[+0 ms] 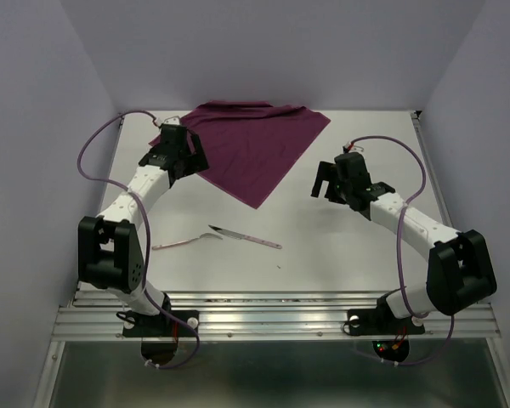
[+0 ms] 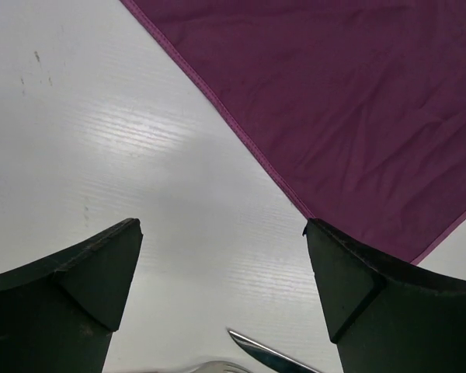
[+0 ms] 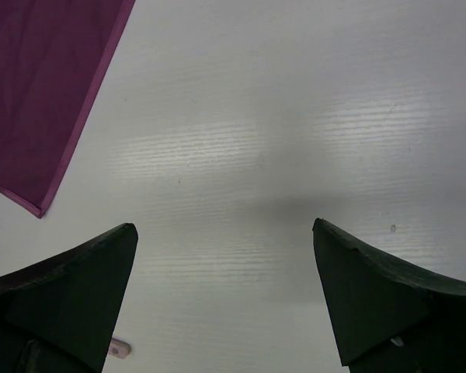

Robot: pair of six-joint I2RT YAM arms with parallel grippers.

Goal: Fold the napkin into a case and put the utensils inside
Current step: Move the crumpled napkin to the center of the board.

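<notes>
The napkin (image 1: 251, 149) lies spread open at the far edge of the desk (image 1: 340, 246), one corner pointing toward the near edge. The left claw (image 2: 221, 229) hangs over the napkin's left hem, its jaws apart and holding nothing. The right claw (image 3: 225, 229) is also apart and empty, over bare desk just right of the cloth. The utensils (image 1: 246, 238) lie close together toward the near edge, left of centre.
</notes>
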